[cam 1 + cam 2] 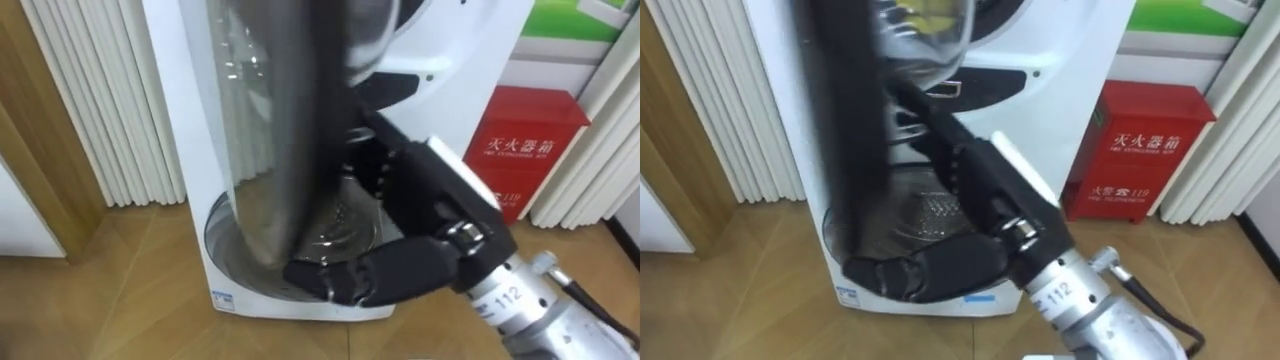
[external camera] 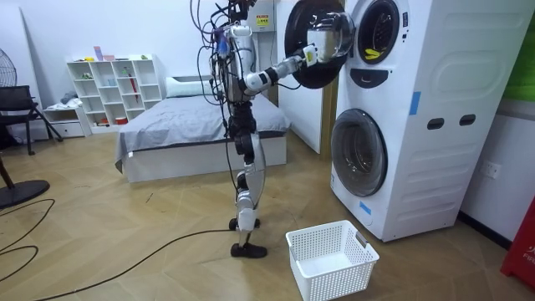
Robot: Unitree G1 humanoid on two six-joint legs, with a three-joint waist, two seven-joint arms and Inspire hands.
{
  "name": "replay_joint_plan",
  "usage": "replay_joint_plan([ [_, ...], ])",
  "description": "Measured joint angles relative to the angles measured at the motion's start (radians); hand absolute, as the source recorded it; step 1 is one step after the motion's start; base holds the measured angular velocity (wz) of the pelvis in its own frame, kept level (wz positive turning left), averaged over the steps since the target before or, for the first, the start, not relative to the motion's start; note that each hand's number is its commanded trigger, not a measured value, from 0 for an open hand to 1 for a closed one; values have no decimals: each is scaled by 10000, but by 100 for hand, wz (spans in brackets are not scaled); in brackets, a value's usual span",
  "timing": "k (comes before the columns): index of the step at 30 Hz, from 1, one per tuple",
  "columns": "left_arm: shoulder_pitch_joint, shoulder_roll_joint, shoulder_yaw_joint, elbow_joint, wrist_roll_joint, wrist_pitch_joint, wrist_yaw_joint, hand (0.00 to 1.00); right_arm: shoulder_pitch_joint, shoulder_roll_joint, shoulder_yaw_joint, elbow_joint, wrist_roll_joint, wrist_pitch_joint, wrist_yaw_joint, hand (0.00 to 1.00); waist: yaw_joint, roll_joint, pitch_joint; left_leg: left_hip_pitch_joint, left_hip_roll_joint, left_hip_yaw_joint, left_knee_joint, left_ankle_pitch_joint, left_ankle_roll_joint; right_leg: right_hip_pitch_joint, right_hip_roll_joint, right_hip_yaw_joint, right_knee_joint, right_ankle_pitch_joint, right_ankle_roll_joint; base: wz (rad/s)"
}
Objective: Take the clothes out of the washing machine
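The black fingers (image 1: 320, 282) of the robot's right hand (image 1: 408, 266) are touching the lower edge of the round, dark-rimmed glass door (image 1: 310, 130), spread wide open. The wrist and silver forearm are reaching in from the lower right of the eye views, passing just behind that door, which is swinging wide open and hanging close before the camera.

The door is belonging to the white upper washing machine (image 2: 418, 42), which is sitting stacked on the white lower washing machine (image 2: 418, 176). A crumpled yellow garment (image 2: 378, 53) is lying at the bottom of the upper machine's open drum, well apart from the hand; in the right eye view it is showing as a yellow patch through the bulging glass. The lower machine's round porthole (image 2: 358, 152) is sitting closed, and the steel drum is glinting behind it.

In the room view the robot is standing upright on the wooden herringbone floor (image 2: 125, 226), facing the two machines with the right arm raised to the door. A white plastic lattice laundry basket (image 2: 330, 259) is resting on the floor just in front of the lower machine, near the robot's feet. A red metal box (image 1: 530, 140) is standing against the wall beside the machines, and white pleated curtains (image 1: 90, 100) are hanging on the other side. A bed with a grey cover (image 2: 184, 130) and a white cube shelf (image 2: 113, 88) are standing behind the robot.
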Motion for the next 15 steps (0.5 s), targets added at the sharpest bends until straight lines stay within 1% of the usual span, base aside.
replay_joint_plan([
  [1,-16,15,-93,-3,0,11,2,0,-110,7,146,0,-32,46,32,0,28,0,0,-9,11,-17,0,15,-21,0,13,-6,6,-5,-17,14],
  [2,-35,39,-250,-12,1,32,5,0,-398,58,454,0,-137,187,83,0,91,-8,-1,-21,27,-31,-2,40,-57,-1,31,-31,14,-22,-67,11],
  [3,-60,48,-361,-4,1,49,11,0,-729,154,786,-1,-221,213,234,0,220,-14,-3,-24,43,-61,-3,53,-81,9,54,-49,10,-36,-119,10],
  [4,-81,56,-427,1,1,57,12,0,-907,231,946,-1,-228,212,335,0,296,-17,-5,-24,52,-86,-3,59,-91,21,67,-58,5,-38,-134,15],
  [6,-102,115,-623,34,-11,56,15,0,-1486,511,1568,0,-256,185,731,0,529,-52,-14,-28,75,-269,5,75,-122,122,97,-185,-35,-34,-142,27],
  [7,-115,144,-683,47,-11,57,14,0,-1531,568,1676,0,-257,169,821,0,588,-95,-17,-26,81,-312,10,75,-126,164,97,-271,-53,-34,-141,33],
  [8,-117,165,-694,55,-17,64,12,0,-1590,691,1877,1,-256,170,1005,0,748,-168,-14,-28,84,-425,20,75,-129,212,97,-327,-46,-35,-142,29],
  [9,-128,165,-700,53,-47,85,-7,0,-1601,734,2037,4,-252,170,1187,0,919,-235,7,-29,74,-494,80,74,-129,246,92,-402,-52,-35,-142,36],
  [10,-152,166,-701,54,-146,116,-35,0,-1598,787,2134,14,-252,175,1365,0,972,-273,65,-47,42,-640,124,72,-126,314,64,-554,-59,-35,-142,28],
  [11,-154,165,-703,55,-189,144,-60,0,-1595,833,2159,16,-252,178,1436,0,1001,-280,85,-52,22,-697,140,68,-118,340,49,-575,-62,-36,-141,29],
  [12,-139,163,-702,51,-229,202,-120,0,-1595,807,2191,34,-256,180,1540,0,1096,-285,90,-103,-13,-744,122,51,-89,340,19,-581,-62,-39,-135,15],
  [15,-115,180,-696,38,-226,270,-142,0,-1599,824,2392,198,-331,182,1619,0,1186,-258,110,-163,-67,-754,131,39,-64,309,-33,-587,-66,-46,-124,4],
])
